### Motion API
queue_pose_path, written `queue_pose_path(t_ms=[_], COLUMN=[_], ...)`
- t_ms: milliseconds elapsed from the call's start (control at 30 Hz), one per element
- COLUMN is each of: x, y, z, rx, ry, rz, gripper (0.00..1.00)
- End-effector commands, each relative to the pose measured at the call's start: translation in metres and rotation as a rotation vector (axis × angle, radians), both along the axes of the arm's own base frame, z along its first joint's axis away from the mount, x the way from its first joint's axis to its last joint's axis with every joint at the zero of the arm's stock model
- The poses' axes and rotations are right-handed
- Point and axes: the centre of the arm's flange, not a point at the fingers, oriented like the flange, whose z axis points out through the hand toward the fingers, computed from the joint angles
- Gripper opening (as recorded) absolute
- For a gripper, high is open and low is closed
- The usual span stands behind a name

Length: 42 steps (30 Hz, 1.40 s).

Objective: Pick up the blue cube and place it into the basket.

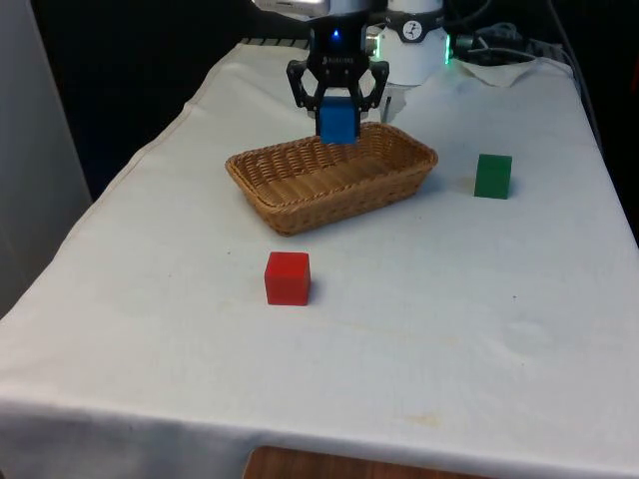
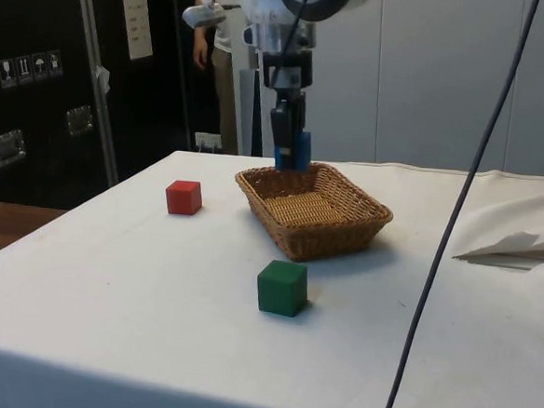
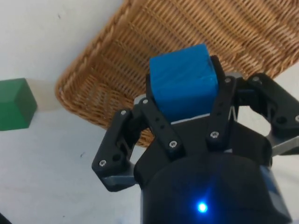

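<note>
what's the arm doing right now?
The gripper is shut on the blue cube, holding it in the air above the inside of the wicker basket. The cube is not yet in the basket. A red cube and a green cube sit on the white cloth, apart from the basket and untouched.

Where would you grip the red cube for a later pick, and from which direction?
Take the red cube from straight above, fingers closing on two opposite vertical faces. It sits flat and upright on the white cloth, alone, well apart from the basket and the green cube, so all sides look free. Probably align the fingers square to its faces, the same hold the gripper has on the blue cube.
</note>
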Motion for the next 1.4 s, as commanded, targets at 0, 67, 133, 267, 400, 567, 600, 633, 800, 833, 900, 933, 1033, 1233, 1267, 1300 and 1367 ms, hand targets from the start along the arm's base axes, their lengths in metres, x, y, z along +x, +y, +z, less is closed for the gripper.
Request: queue_pose_path(t_ms=[0, 67, 133, 267, 400, 567, 600, 633, 800, 833, 900, 933, 1033, 1233, 1267, 1300, 1367], x=[-0.004, -0.011, -0.013, -0.015, -0.017, -0.019, -0.019, -0.019, -0.020, -0.020, -0.020, -0.020, -0.020, -0.018, -0.017, -0.017, -0.014], y=[-0.002, -0.005, -0.007, -0.008, -0.010, -0.017, -0.019, -0.020, -0.025, -0.026, -0.028, -0.029, -0.032, -0.034, -0.035, -0.035, -0.036], z=[0.000, -0.003, -0.005, -0.006, -0.011, -0.020, -0.022, -0.025, -0.035, -0.037, -0.041, -0.042, -0.048, -0.056, -0.059, -0.059, -0.062], rx=[0.002, 0.002, 0.003, 0.005, 0.008, 0.014, 0.015, 0.017, 0.017, 0.027, 0.029, 0.030, 0.035, 0.041, 0.045, 0.045, 0.049], ry=[-0.011, -0.009, -0.007, -0.005, 0.001, 0.013, 0.014, 0.016, 0.029, 0.024, 0.028, 0.028, 0.036, 0.046, 0.047, 0.047, 0.050], rz=[0.004, 0.012, 0.017, 0.017, 0.016, 0.013, 0.013, 0.013, 0.009, 0.008, 0.003, 0.001, -0.008, -0.026, -0.036, -0.036, -0.050], gripper=[0.00, 0.00, 0.00, 0.00, 0.00, 0.00, 0.00, 0.00, 0.00, 0.00, 0.00, 0.00, 0.00, 0.00, 0.00, 0.00, 0.00])
